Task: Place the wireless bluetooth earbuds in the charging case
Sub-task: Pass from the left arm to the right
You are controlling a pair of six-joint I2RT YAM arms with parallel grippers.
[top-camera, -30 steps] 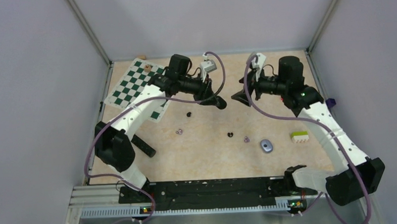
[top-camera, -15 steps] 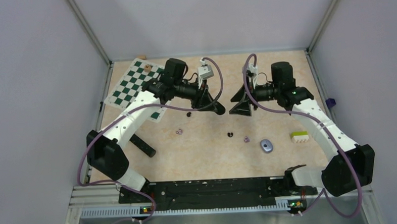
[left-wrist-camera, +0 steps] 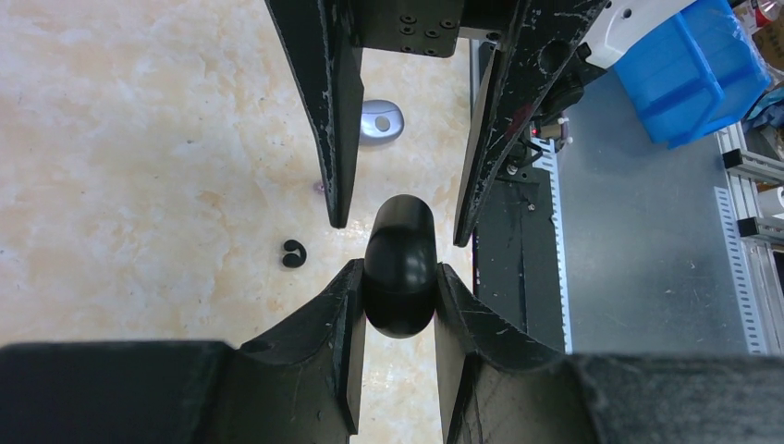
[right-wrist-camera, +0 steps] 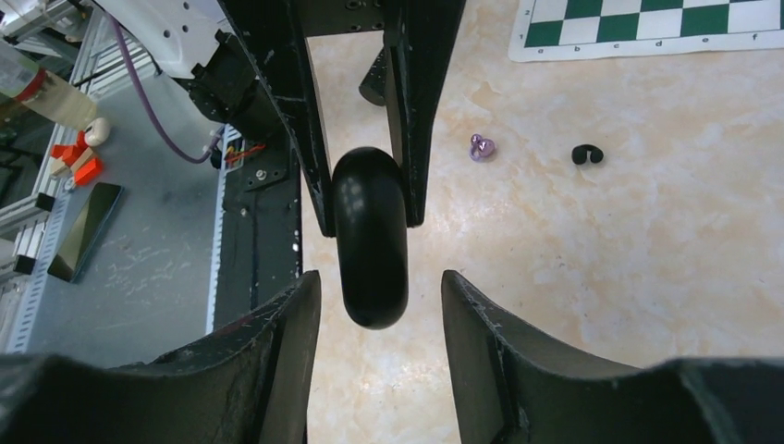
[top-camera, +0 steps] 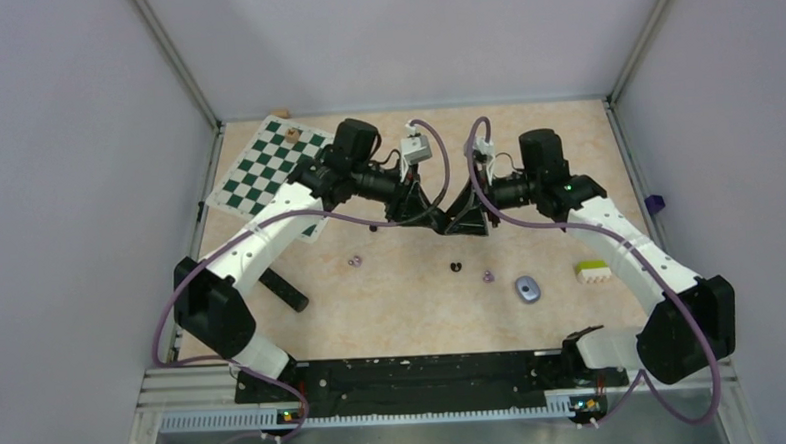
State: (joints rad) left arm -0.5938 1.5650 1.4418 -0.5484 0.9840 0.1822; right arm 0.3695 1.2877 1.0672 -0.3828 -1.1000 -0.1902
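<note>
The black case [left-wrist-camera: 399,245] is squeezed by the left gripper [left-wrist-camera: 398,268], and the right gripper [right-wrist-camera: 379,275] is spread wide around it. No bud seems to be put in yet. One black bud [top-camera: 456,267] is seen at the case's 6 o'clock.

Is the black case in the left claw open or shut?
Shut: the glossy black oval charging case in the left claw reads as one smooth pod, no lid raised.

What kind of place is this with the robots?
Probably a robot lab test booth: a left arm and right arm bolted at the edge of a table, plain walls around it, and a blue storage bin nearby.
</note>
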